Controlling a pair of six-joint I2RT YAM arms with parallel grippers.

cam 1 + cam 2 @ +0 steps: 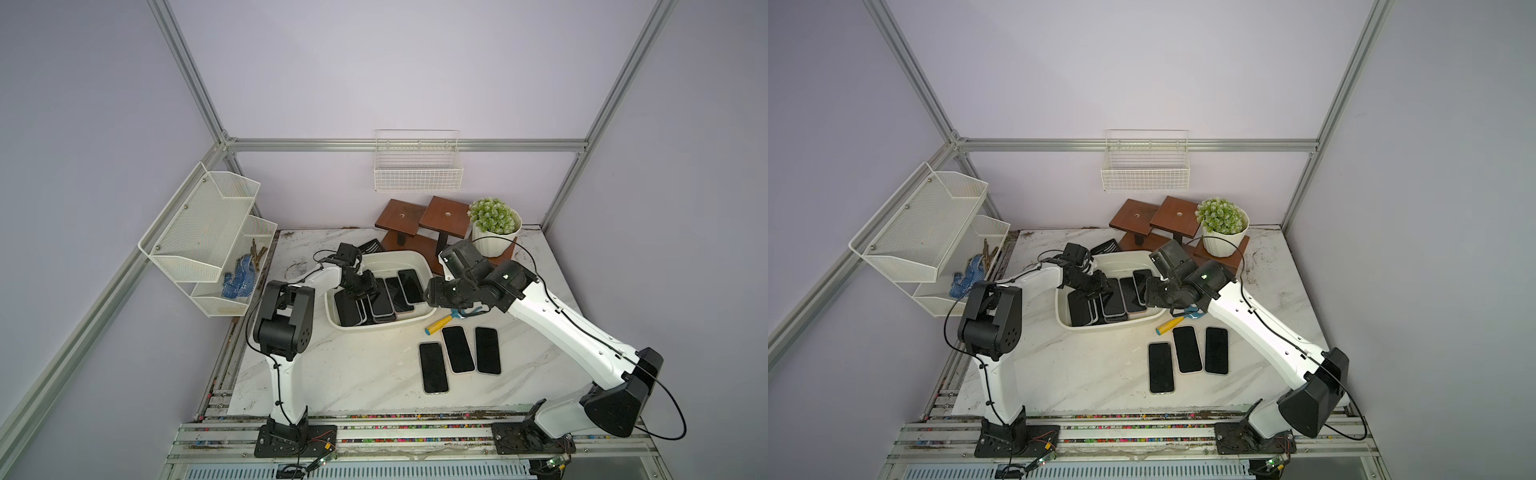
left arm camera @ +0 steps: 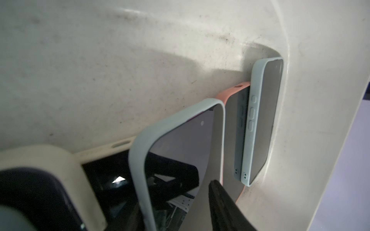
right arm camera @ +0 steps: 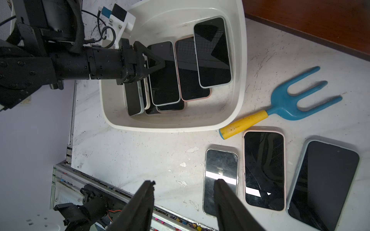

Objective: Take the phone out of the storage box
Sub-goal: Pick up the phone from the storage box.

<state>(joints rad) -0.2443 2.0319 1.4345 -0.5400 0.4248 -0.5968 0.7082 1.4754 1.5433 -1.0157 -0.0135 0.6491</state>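
Note:
The storage box [image 1: 386, 326] [image 1: 1113, 329] is a shallow white tub in the middle of the table, and several dark-screened phones lie in it. My left gripper [image 1: 365, 291] [image 3: 158, 64] reaches into the box and is closing on the near end of a pale grey-blue-cased phone [image 2: 180, 150] [image 3: 164, 80]. One of its fingers [image 2: 220, 200] lies on the screen, while the other is hidden under the phone. The phone's far end tilts up over the others. My right gripper [image 3: 184, 182] [image 1: 430, 296] hangs open and holds nothing beside the box's right wall, above the table.
Three phones [image 1: 458, 349] lie side by side on the table in front of the box. A blue garden fork with a yellow handle [image 3: 280, 106] lies beside them. Wooden stands [image 1: 415, 224] and a potted plant [image 1: 494, 226] stand behind. A mesh rack [image 1: 208, 237] is at left.

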